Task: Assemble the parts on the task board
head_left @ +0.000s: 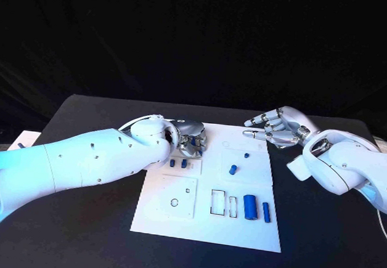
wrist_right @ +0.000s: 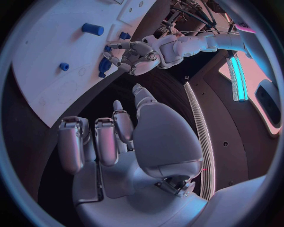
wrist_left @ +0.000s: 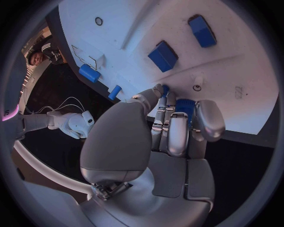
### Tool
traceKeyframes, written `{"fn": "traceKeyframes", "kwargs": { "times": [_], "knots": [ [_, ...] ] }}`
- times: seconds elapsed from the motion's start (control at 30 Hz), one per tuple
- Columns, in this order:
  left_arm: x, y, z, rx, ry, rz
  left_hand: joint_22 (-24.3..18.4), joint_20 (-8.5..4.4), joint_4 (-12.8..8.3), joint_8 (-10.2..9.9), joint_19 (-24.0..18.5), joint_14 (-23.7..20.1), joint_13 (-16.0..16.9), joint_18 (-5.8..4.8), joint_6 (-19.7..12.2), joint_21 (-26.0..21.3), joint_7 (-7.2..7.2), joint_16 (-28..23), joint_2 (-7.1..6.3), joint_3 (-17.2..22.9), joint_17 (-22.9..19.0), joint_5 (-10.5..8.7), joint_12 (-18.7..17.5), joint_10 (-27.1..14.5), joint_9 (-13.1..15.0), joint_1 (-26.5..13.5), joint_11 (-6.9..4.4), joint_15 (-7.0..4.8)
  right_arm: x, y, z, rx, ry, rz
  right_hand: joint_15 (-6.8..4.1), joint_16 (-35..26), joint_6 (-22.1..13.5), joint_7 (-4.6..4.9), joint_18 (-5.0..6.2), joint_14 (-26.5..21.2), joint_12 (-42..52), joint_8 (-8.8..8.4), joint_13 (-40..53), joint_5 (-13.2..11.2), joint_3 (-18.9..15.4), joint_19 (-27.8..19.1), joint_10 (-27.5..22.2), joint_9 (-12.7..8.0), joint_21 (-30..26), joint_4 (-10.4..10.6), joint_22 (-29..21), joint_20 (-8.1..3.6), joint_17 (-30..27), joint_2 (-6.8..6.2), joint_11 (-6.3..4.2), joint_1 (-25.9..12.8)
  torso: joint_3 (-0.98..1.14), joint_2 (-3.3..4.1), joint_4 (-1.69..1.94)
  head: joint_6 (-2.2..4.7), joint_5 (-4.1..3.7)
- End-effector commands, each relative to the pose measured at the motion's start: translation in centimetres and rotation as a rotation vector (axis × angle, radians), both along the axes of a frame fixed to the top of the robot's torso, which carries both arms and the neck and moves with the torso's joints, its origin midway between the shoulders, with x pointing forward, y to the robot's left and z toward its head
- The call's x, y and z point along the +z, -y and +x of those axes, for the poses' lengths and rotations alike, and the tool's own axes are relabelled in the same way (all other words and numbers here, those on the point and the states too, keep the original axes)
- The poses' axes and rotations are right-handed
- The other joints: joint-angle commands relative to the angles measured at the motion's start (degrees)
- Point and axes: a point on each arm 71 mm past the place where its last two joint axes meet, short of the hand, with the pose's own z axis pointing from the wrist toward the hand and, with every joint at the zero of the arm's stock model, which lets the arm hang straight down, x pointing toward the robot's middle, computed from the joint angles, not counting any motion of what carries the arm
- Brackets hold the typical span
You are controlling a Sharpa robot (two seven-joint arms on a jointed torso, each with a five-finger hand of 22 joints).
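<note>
From the head view, the white task board [head_left: 207, 227] lay mid-worktop [head_left: 97, 112]. The left hand [head_left: 189, 138] curled over its far left corner, hiding whatever it gripped. The right hand [head_left: 276, 128] hovered beyond the far right corner, fingers apart, empty. The left wrist view showed a blue part [wrist_left: 184, 106] clasped in those fingers [wrist_left: 177, 137], mostly covered. The right wrist view showed its own fingers [wrist_right: 106, 142] loosely spread over dark worktop.
</note>
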Motion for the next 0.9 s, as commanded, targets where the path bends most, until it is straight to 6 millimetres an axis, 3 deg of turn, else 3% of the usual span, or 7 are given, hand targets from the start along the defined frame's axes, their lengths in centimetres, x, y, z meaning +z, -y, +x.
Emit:
{"fn": "traceKeyframes", "kwargs": {
  "times": [0.03, 0.3, 0.9],
  "knots": [
    [-1.0, 0.0, -0.2, -0.003, -0.051, 0.050, 0.71, -0.14, -0.40, -0.01, 0.67, 1.36, 0.07, -0.91, 1.00, 0.96, -0.19, 0.58, 1.06, 0.97, 0.30, 0.03, 0.25, 1.28, -0.07, 0.45, -0.23, -0.18, -0.1, -0.2, -0.1, 0.017, -0.005, -0.001, -0.10, -0.34, 0.19, -0.12, 0.90, 3.60, -0.19, 0.15, 1.47, 0.25, -0.36, -0.46, -0.15, 0.06, -0.30, 0.10, 5.04, 0.05, 4.12, 0.36, -0.10, -0.08, 0.02, 0.04, 0.00, -0.05, 0.00],
    [-1.0, 0.2, -0.3, -0.011, -0.049, 0.057, 3.23, -0.79, -2.58, 0.74, 1.48, 1.76, 0.32, -1.43, 4.08, 3.89, -0.61, 1.32, 2.56, 3.09, 0.70, 0.02, 0.51, 4.57, 0.17, 2.05, -1.05, -0.90, -0.1, -0.2, -0.1, 0.019, -0.006, -0.001, -0.11, -0.30, 0.22, -0.13, 0.90, 3.61, -0.09, 0.17, 1.54, 0.27, -0.39, -0.47, -0.10, 0.07, -0.30, 0.13, 5.03, 0.05, 4.17, 0.40, -0.11, -0.11, 0.04, -0.01, 0.00, -0.20, -0.02],
    [0.0, 0.0, -0.7, -0.019, 0.022, -0.074, 5.07, -0.40, -4.75, -1.71, 1.63, 1.86, -0.48, -1.76, 4.68, 5.63, 0.53, 1.40, 1.71, 6.07, -0.34, 1.46, -4.15, 5.77, -0.92, 0.17, -0.17, -0.26, 0.0, -0.2, -0.1, 0.019, -0.004, -0.001, -0.11, -0.30, 0.23, -0.13, 0.90, 3.62, -0.06, 0.17, 1.55, 0.27, -0.39, -0.47, -0.09, 0.08, -0.31, 0.14, 5.03, 0.05, 4.18, 0.41, -0.11, -0.11, 0.04, -0.05, 0.05, -0.12, 0.06]
  ]
}}
